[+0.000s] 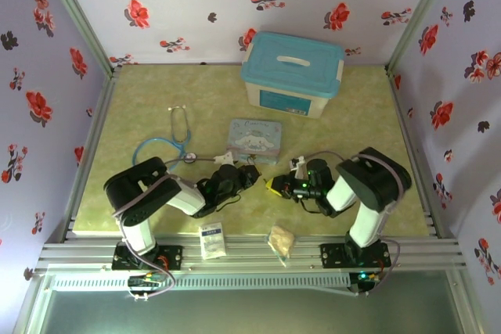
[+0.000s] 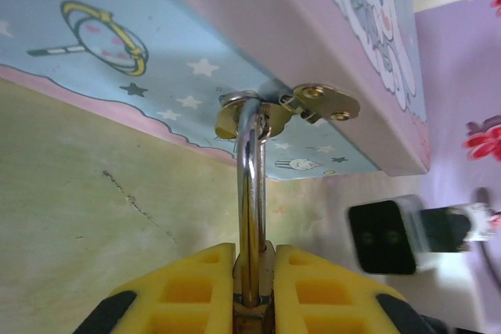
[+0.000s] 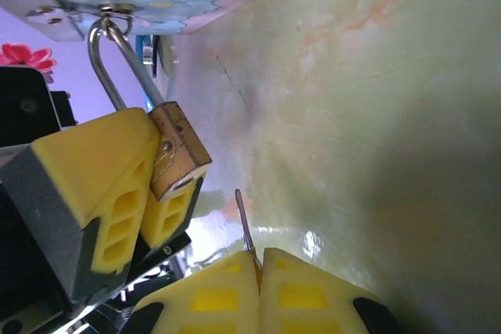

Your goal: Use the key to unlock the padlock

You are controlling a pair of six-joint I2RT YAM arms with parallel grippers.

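The small brass padlock (image 3: pixel 178 150) hangs by its silver shackle (image 2: pixel 250 185) from the hasp (image 2: pixel 258 115) of the pale blue cartoon tin (image 1: pixel 254 140). My left gripper (image 2: pixel 254 260) is shut on the padlock's body, one yellow finger (image 3: pixel 102 185) on each side. My right gripper (image 3: pixel 259 260) is shut on the thin dark key (image 3: pixel 244 220), whose blade sticks out past the fingertips. The key's tip is a short way below and to the right of the padlock's bottom face and does not touch it. In the top view both grippers (image 1: pixel 249 174) (image 1: pixel 275 185) meet just in front of the tin.
A white box with a blue lid (image 1: pixel 292 73) stands behind the tin. A blue stethoscope (image 1: pixel 174 142) lies to its left. A white packet (image 1: pixel 211 240) and a beige lump (image 1: pixel 281 240) rest on the near rail. Floral walls close in three sides.
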